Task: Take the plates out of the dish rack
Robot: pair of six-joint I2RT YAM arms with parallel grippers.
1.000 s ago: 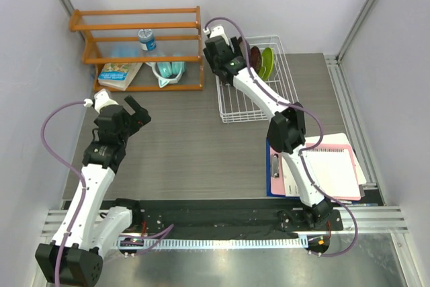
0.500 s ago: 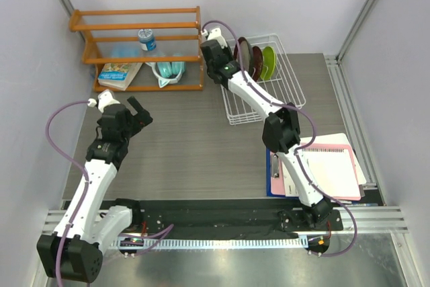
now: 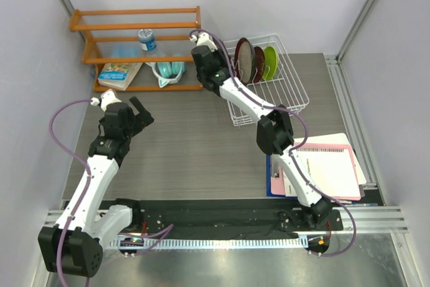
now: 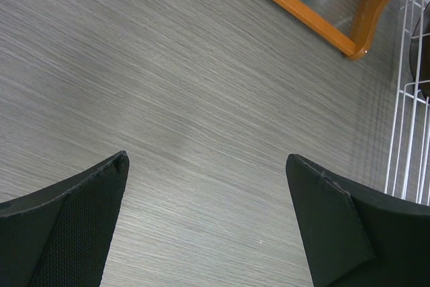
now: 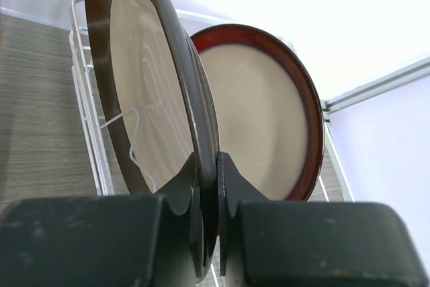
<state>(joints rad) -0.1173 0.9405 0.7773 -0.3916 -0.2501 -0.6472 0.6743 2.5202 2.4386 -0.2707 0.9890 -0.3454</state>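
Observation:
The white wire dish rack [image 3: 285, 92] stands at the back right with plates upright in it. In the right wrist view my right gripper [image 5: 207, 162] is shut on the lower rim of the grey-rimmed, cream-centred plate [image 5: 144, 99]. Just behind that plate stands the maroon-rimmed plate [image 5: 269, 112]. From above, the right gripper [image 3: 230, 65] reaches into the rack's left end at the grey-rimmed plate [image 3: 243, 60], with a dark red plate [image 3: 259, 62] and a lime green plate [image 3: 271, 62] beside it. My left gripper [image 3: 138, 113] hovers open over bare table, its fingers [image 4: 80, 206] wide apart with nothing between them.
An orange wooden shelf [image 3: 134, 28] stands left of the rack, holding a book [image 3: 119, 75], a bottle [image 3: 146, 39] and a teal-and-white object [image 3: 168, 70]. A clipboard and notebook [image 3: 326, 169] lie at the near right. The rack's wire [image 4: 410, 99] edges the left wrist view.
The right gripper has closed on the grey-rimmed plate's rim, and its wrist has swung left. The rack has shifted slightly right. The left arm has barely moved.

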